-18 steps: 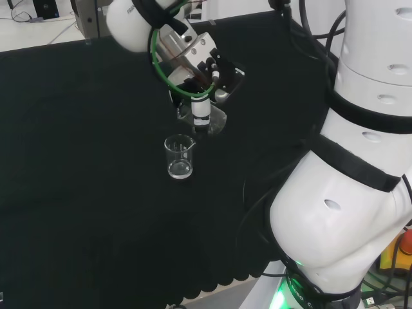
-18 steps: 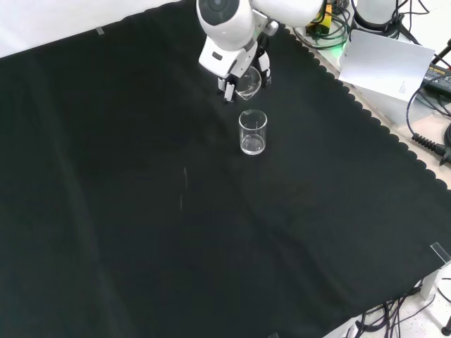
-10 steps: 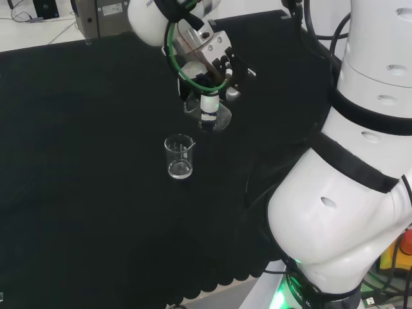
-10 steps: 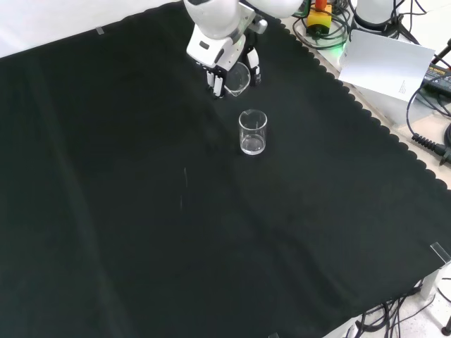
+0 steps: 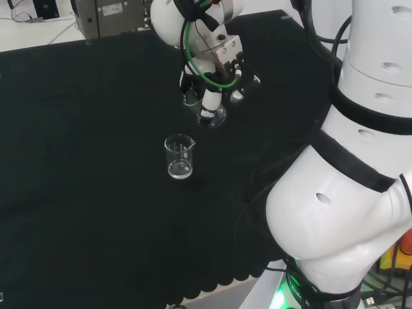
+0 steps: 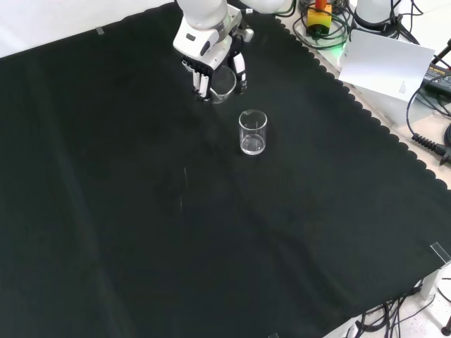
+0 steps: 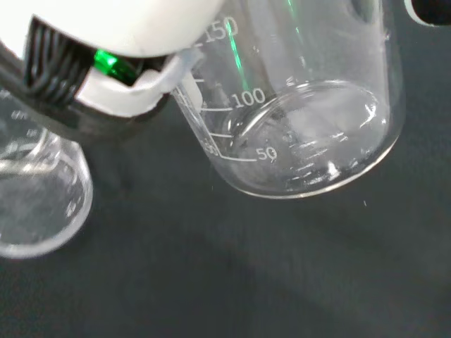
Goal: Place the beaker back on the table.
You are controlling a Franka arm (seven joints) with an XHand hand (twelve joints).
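Clear glass beaker with printed marks [image 7: 310,120] is clamped in the curled fingers of my robot hand [image 6: 209,67], in the air and tilted above the black-cloth desk [image 6: 141,232]. A second small glass beaker [image 6: 252,132] stands near. Lowering and releasing are not yet done.

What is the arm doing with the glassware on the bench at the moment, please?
The hand has its fingers curled round a clear beaker and holds it tilted above the black cloth, not yet set down. A second beaker stands upright on the cloth by itself, a little nearer in the front view. The held beaker looks empty in the wrist view.
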